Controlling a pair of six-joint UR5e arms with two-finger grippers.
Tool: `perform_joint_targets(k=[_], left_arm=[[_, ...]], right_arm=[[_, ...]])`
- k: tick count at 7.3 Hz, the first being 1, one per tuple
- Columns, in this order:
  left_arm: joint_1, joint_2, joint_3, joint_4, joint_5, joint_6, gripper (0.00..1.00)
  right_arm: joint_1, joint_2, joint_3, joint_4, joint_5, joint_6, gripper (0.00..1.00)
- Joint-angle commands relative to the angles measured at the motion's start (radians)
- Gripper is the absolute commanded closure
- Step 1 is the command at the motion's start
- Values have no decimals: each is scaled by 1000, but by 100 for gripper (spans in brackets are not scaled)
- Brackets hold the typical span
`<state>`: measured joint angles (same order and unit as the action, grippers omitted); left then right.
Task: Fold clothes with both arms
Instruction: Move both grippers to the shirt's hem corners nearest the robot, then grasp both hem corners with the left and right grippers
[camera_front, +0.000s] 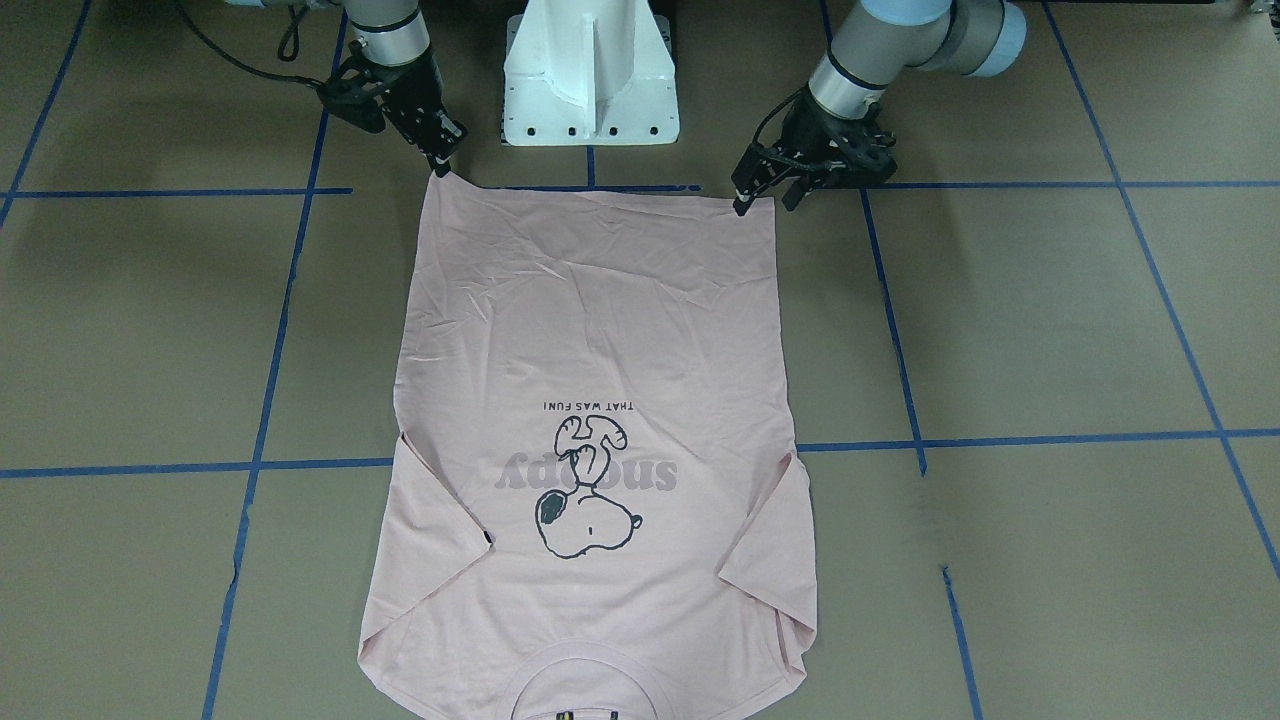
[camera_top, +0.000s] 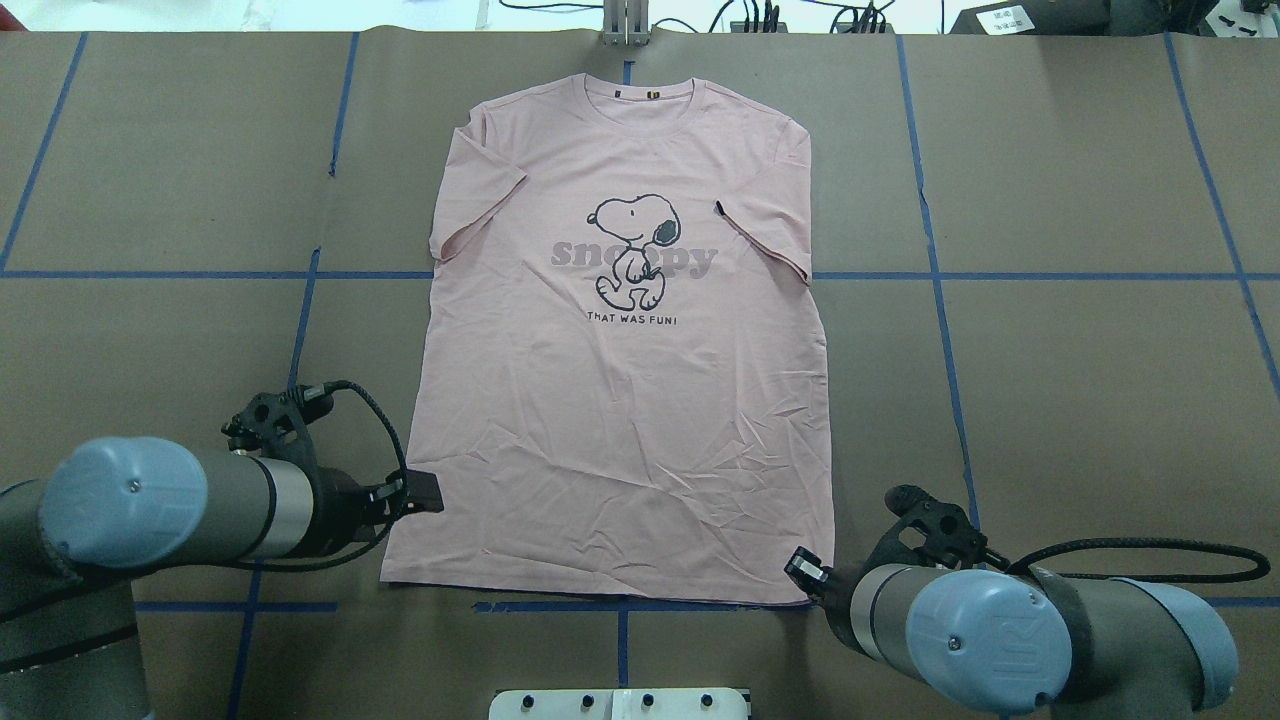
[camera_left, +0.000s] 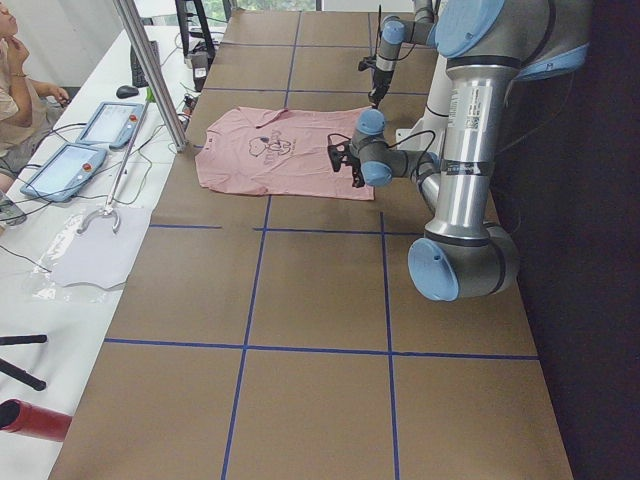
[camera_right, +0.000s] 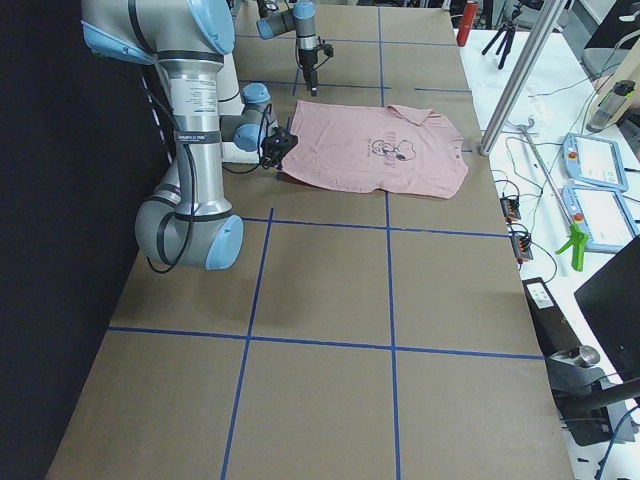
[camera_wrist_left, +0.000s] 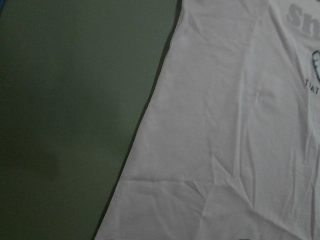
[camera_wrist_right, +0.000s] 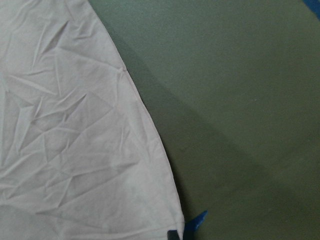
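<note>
Overhead, the brown bench (camera_top: 1050, 400) carries the pink T-shirt (camera_top: 620, 420) flat and print up, its collar at the edge far from the robot. Only the front-facing view shows the left pincer (camera_front: 766, 200) with fingers apart by one hem corner. The right pincer (camera_front: 441, 165) sits at the other corner, its fingers together.

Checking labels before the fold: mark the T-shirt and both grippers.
T-shirt (camera_top: 620, 430): overhead view, plain fabric of its lower front.
left gripper (camera_front: 763, 203): front-facing view, midway between its fingertips.
right gripper (camera_front: 441, 165): front-facing view, at its fingertips by the hem corner.
</note>
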<state>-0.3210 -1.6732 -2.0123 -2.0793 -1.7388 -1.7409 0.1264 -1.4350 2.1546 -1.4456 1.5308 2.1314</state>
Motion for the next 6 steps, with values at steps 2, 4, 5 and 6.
perform_joint_targets(k=[2,4,5,6], left_arm=[[72,4,35,75,41,-31,16],[76,1,32,97,36,-31,35],[77,0,29,97,31,-31,67],[79,0,29,97,31,-32,100]], right_arm=[[13,1,8,1,0,-2,100],[13,2,10,1,0,-2,100],[12,2,10,1,0,-2,100],[12,2,8,1,0,-2,100]])
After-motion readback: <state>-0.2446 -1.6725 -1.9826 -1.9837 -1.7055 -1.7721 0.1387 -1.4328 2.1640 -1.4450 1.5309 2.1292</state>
